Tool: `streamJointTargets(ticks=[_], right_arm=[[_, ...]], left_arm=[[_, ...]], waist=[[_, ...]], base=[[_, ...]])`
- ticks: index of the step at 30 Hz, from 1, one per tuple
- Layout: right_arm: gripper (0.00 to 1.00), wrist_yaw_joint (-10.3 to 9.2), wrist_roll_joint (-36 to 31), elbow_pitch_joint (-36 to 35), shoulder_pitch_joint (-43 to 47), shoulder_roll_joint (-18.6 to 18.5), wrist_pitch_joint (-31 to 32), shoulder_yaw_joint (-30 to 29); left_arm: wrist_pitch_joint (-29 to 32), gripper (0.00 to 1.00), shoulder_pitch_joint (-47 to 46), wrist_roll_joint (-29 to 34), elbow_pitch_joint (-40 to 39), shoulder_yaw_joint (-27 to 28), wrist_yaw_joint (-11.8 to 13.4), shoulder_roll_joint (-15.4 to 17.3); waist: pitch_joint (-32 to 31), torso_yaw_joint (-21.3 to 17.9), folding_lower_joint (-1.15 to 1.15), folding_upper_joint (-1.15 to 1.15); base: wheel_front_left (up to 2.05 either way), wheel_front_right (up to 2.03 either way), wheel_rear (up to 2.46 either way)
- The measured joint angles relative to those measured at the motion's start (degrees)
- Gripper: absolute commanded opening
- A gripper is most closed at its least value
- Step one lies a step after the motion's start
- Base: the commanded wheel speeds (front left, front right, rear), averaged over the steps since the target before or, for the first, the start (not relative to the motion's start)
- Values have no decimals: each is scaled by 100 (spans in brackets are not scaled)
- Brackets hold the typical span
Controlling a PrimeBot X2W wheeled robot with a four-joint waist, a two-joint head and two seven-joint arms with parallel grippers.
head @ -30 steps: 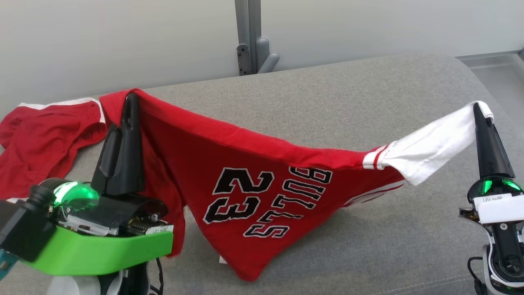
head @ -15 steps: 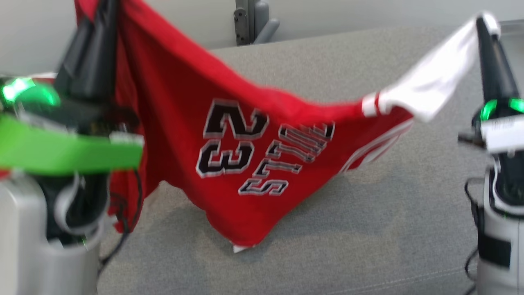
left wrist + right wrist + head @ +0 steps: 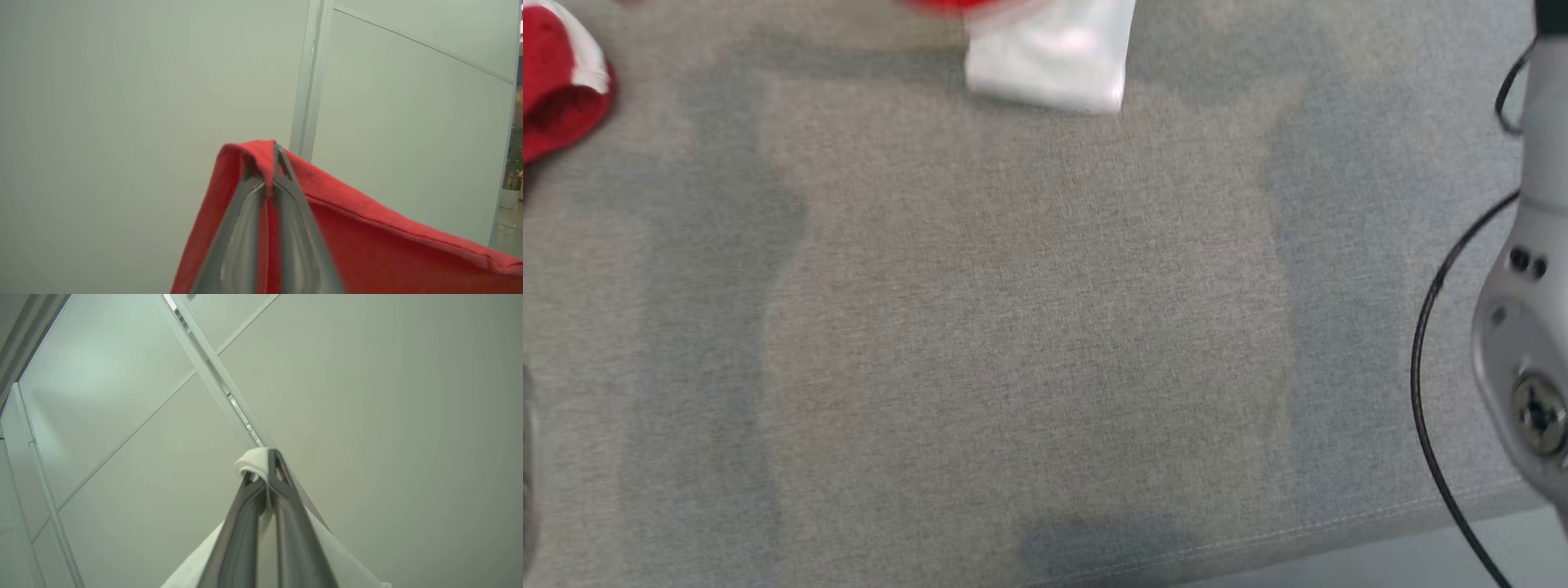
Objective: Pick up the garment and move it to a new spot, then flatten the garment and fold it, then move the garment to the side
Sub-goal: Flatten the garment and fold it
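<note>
The garment is a red jersey with white sleeves. In the left wrist view my left gripper is shut on a red edge of the garment, held up in front of a pale wall. My right gripper pinches a fold of the white sleeve, also raised against the wall. In the head view a white end of the garment hangs in from the top edge above the grey cushion. A red fold with white trim shows at the top left.
My pale right forearm with a black cable stands along the right edge of the head view. The cushion's front seam runs along the lower right. Wall panels and a metal post stand behind the raised grippers.
Both grippers have lifted the garment higher, still shut on it. The head camera has shifted down and now looks at the cushion below the hanging cloth.
</note>
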Motion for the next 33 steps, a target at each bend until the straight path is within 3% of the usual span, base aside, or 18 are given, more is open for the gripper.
streamJointTargets(ticks=[7, 14, 18, 29, 33], right_arm=[[0, 0, 382, 690, -849, -12, -566, 548], [0, 0, 903, 611, -352, -2, -693, 1229], [0, 0, 959, 471, -103, 8, -704, 1373], [0, 0, 1055, -363, 545, -56, -723, 1549], [0, 0, 1195, -917, 1248, -336, -725, 1618]], left_arm=[[-583, 0, -877, 235, 1005, -163, -265, 193], [-961, 0, -861, 288, 2041, -75, -367, 617], [-1235, 0, -758, 122, 2454, 87, -369, 688], [-1577, 0, -749, -307, 2708, -175, -488, 558], [-1670, 0, -261, -1093, 2094, -476, -490, 525]], waist=[[528, -172, 0, 0], [1218, -364, 0, 0], [1597, -460, 0, 0], [1976, -539, -1, 0], [1823, -436, -1, 0]], base=[[0, 0, 0], [0, 0, 0], [0, 0, 0], [0, 0, 0], [0, 0, 0]])
